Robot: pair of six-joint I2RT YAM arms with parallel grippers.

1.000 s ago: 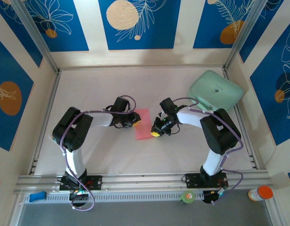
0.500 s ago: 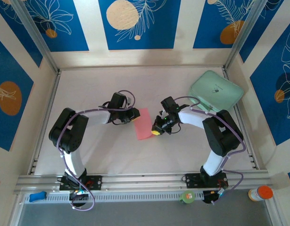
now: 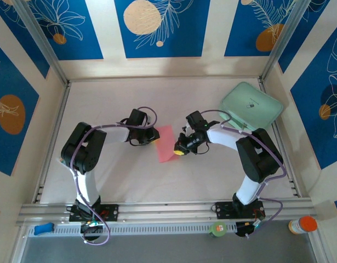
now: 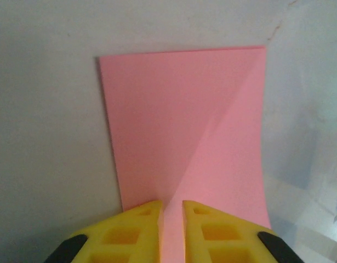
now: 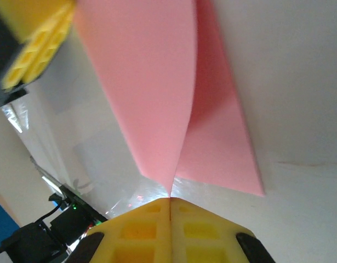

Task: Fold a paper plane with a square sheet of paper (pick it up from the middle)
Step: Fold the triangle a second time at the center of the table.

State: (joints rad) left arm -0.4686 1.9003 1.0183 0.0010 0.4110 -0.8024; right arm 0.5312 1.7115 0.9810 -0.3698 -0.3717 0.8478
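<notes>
White tabletop (image 3: 113, 170), boxed in by walls (image 3: 102, 33) done up with blue leaf-print panels (image 3: 157, 27), so that's the setting. The square sheet of paper (image 3: 167, 143) is found roughly at the middle of the table. It's salmon pink and is seen from above as a narrow, slightly tilted strip. Its left edge is met by the left gripper (image 3: 152, 137). In the left wrist view the two yellow fingers (image 4: 141, 224) are drawn nearly together, with the sheet seen through the thin slot between them, so the paper is not being pinched there. A diagonal crease can be made out in that view, running from the fingers out to the sheet's far right corner. The right gripper (image 3: 181, 151) is parked at the paper's right edge, toward its near end. Seen from the right wrist, its fingers (image 5: 141, 230) are pressed tight together and the end of a fold is nipped right at the seam. From there one flap is seen curving up off the table toward the left gripper's yellow finger (image 5: 34, 49), while the other flap is laid lower, close to the surface. Over at the far right corner of the table a mint-green pad (image 3: 250, 107) is parked, well apart from the paper.
</notes>
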